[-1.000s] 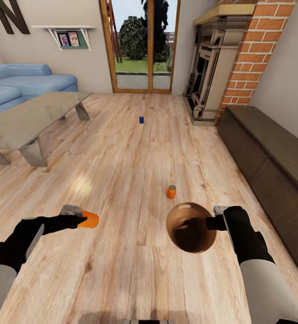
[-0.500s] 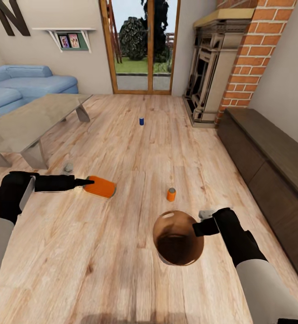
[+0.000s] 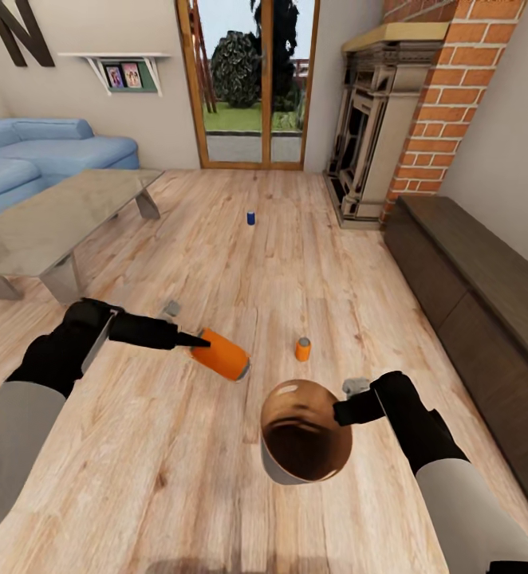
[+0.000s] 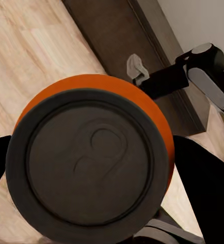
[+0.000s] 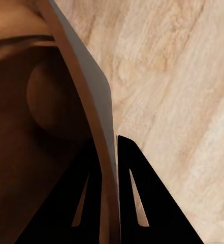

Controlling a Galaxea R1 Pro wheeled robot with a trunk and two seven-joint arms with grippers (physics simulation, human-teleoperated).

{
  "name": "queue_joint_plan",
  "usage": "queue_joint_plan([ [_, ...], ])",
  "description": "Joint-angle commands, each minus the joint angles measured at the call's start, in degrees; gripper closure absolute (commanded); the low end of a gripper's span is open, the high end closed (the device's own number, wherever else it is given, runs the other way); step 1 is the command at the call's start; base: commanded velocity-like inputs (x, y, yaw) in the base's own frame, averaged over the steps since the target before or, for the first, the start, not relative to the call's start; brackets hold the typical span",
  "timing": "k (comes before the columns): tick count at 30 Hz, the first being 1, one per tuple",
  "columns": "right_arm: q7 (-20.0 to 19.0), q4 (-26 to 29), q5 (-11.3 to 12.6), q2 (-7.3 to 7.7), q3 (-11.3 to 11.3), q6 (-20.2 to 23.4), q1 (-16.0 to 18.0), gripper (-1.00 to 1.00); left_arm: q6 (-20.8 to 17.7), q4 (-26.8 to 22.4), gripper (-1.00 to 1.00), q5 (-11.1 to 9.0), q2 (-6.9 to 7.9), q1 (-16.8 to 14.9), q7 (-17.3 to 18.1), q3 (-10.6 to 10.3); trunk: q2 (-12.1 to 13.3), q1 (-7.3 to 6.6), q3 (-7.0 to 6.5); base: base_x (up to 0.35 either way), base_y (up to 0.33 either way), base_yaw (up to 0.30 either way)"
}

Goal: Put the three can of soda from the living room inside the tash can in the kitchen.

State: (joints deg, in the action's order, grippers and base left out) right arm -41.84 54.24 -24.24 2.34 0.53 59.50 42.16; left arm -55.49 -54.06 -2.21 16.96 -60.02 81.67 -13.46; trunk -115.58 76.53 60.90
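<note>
Orange can point(image 3: 221, 356) clamped in L gripper point(image 3: 194, 343); R gripper point(image 3: 337, 414) pinches bin point(image 3: 305, 434) rim.

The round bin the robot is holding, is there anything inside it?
The bin looks empty: only its glossy brown inside shows. The deepest part is in shadow, so a can there cannot be ruled out. The orange can is outside, in the left gripper.

2 orange cans point(image 3: 220, 354) point(image 3: 303, 348), 1 blue can point(image 3: 250, 218), 1 bin point(image 3: 273, 469)

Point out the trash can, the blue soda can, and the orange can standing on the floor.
trash can point(image 3: 273, 469): head view, grey outer wall below the rim.
blue soda can point(image 3: 250, 218): head view, middle of its side.
orange can on the floor point(image 3: 303, 349): head view, middle of its side.
</note>
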Motion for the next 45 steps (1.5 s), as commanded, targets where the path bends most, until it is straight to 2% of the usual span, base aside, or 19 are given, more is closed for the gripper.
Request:
queue_joint_plan([
  [1, -0.3, 0.0, 1.5, -0.02, -0.1, 0.5, 0.0, 1.00, -0.6, -0.6, 1.00, 0.1, -0.50, 0.0, 0.0, -1.0, 0.4, -0.23, -0.19, 0.000, 0.000, 0.000],
  [3, -0.3, -0.6, 1.5, -0.04, -0.4, 0.5, 0.1, 1.00, -2.8, -3.5, 1.00, 0.2, -1.84, 0.0, 0.0, -3.5, 1.2, -0.67, -0.55, 0.000, 0.000, 0.000],
  [5, -0.3, -2.4, 1.4, -0.05, -0.7, 0.5, 0.2, 1.00, -4.5, -8.2, 1.00, 0.4, -4.02, 0.0, -0.1, -6.8, 2.0, -1.11, -0.91, 0.000, 0.000, 0.000],
  [6, -0.3, -2.8, 1.4, -0.05, -0.7, 0.5, 0.2, 1.00, -4.5, -8.8, 1.00, 0.4, -4.50, 0.0, -0.1, -7.4, 2.4, -1.33, -1.09, 0.000, 0.000, 0.000],
  [8, -0.3, -3.8, 1.4, -0.08, -0.8, 0.5, 0.3, 1.00, -4.5, -10.3, 1.00, 0.4, -6.73, -0.1, -0.2, -9.0, 3.2, -1.76, -1.44, 0.000, 0.000, 0.000],
  [11, -0.3, -4.6, 1.4, -0.35, -0.9, 0.5, 0.3, 1.00, -4.5, -11.8, 1.00, 0.6, -9.52, -1.2, -0.2, -9.7, 4.4, -2.42, -1.98, 0.000, 0.000, 0.000],
  [12, -0.2, -4.9, 1.3, -0.59, -1.6, 0.5, 0.3, 1.00, -4.5, -12.3, 1.00, 1.1, -12.00, -2.3, -0.4, -10.7, 4.4, -2.42, -1.98, 0.000, 0.000, 0.000],
  [13, -0.2, -5.0, 1.3, -0.62, -2.0, 0.5, 0.3, 1.00, -4.5, -12.4, 1.00, 1.6, -12.76, -2.5, -0.5, -11.2, 4.4, -2.42, -1.98, 0.000, 0.000, 0.000],
  [14, -0.3, -5.0, 1.3, -0.67, -2.8, 0.5, 0.3, 1.00, -4.5, -12.4, 1.00, 3.1, -13.97, -2.9, -0.5, -12.4, 4.4, -2.42, -1.98, 0.000, 0.000, 0.000],
  [16, -0.3, -5.1, 1.3, -0.72, -3.7, 0.5, 0.4, 1.00, -4.5, -12.0, 1.00, 8.0, -15.33, -3.2, -0.6, -13.9, 4.4, -2.42, -1.98, 0.000, 0.000, 0.000],
  [17, -0.3, -5.2, 1.3, -0.73, -4.0, 0.5, 0.4, 1.00, -4.5, -11.8, 1.00, 10.6, -15.73, -3.3, -0.6, -14.3, 4.4, -2.42, -1.98, 0.000, 0.000, 0.000],
  [18, -0.3, -5.2, 1.3, -0.74, -4.1, 0.5, 0.5, 1.00, -4.5, -11.7, 1.00, 11.8, -15.90, -3.4, -0.6, -14.4, 4.4, -2.42, -1.98, 0.000, 0.000, 0.000],
  [19, -0.3, -5.2, 1.3, -0.75, -4.2, 0.5, 0.6, 1.00, -4.5, -11.6, 1.00, 14.7, -16.57, -3.4, -0.7, -14.7, 4.4, -2.42, -1.98, 0.000, 0.000, 0.000],
  [21, -0.3, -5.1, 1.3, -0.79, -4.3, 0.5, 1.0, 1.00, -4.5, -11.1, 1.00, 17.2, -17.38, -3.4, -1.1, -14.8, 4.4, -2.42, -1.98, 0.000, 0.000, 0.000],
  [25, -0.3, -5.1, 1.2, -0.83, -4.4, 0.5, 1.6, 1.00, -4.5, -9.6, 1.00, 20.3, -18.74, -3.2, -3.0, -15.0, 4.4, -2.42, -1.98, 0.000, 0.000, 0.000],
  [32, -0.3, -5.0, 1.2, -0.95, -4.6, 0.5, 2.0, 1.00, -4.5, -8.7, 1.00, 21.4, -19.50, -3.0, -5.5, -15.9, 4.4, -2.42, -1.98, 0.000, 0.000, 0.000],
  [35, -0.3, -5.0, 1.2, -0.94, -5.1, 0.5, 2.7, 1.00, -4.5, -7.1, 1.00, 21.4, -20.44, -2.9, -7.5, -17.8, 4.4, -2.42, -1.98, 0.000, 0.000, 0.000],
  [43, -0.3, -4.9, 1.3, -1.01, -5.5, 0.5, 3.1, 1.00, -4.5, -5.4, 1.00, 21.4, -21.74, -1.6, -9.1, -20.3, 4.4, -2.42, -1.98, 0.000, 0.000, 0.000],
  [45, -0.3, -4.9, 1.3, -1.02, -5.5, 0.5, 3.4, 1.00, -4.5, -5.0, 1.00, 21.4, -21.96, -0.8, -10.1, -22.3, 4.4, -2.42, -1.98, 0.000, 0.000, 0.000],
])
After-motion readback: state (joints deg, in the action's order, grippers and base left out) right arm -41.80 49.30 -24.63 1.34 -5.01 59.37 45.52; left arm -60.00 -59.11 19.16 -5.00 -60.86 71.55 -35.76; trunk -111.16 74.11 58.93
